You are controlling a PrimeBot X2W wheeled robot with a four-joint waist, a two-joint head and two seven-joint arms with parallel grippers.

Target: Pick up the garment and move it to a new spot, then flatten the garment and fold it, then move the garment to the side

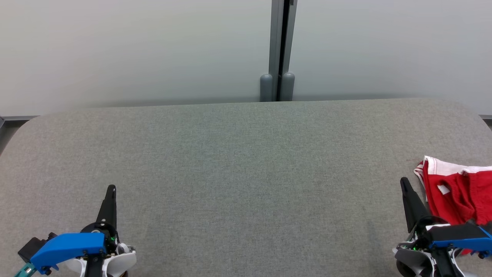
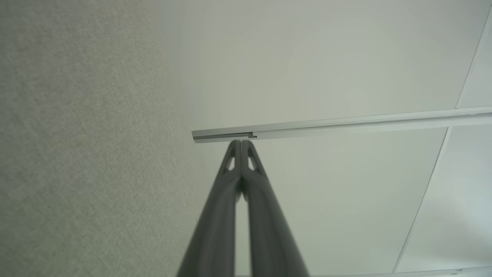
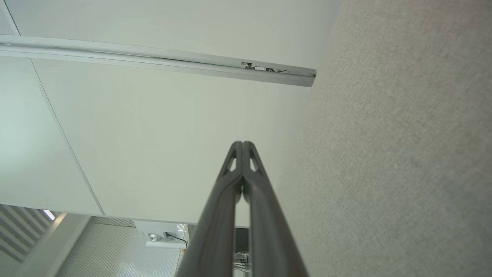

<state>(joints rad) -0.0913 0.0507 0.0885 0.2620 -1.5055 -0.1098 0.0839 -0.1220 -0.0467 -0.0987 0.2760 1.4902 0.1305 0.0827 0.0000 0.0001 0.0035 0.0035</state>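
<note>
My two fingers on each side are pressed together with nothing between them. The left gripper (image 1: 111,187) rests over the near left part of the table (image 1: 246,154), and the right gripper (image 1: 403,180) rests over the near right part.

The garment (image 1: 457,192), red with a white band, lies at the right edge of the table, toward the near right corner, and part of it runs out of the head view. It looks bunched rather than spread. I cannot tell whether it is folded.

This scene fits two stages: the cloth waiting at the edge to be lifted, or the cloth already set aside there. So I judge only what is good in both cases. The cloth is soft and will follow anything that catches it, so my right arm should move without dragging it.

My right fingers stand just beside the garment's left border, with the tip a little to the left of the white band. My right wrist covers its near part, so I cannot tell if we touch. My left fingers are well apart from it.
</note>
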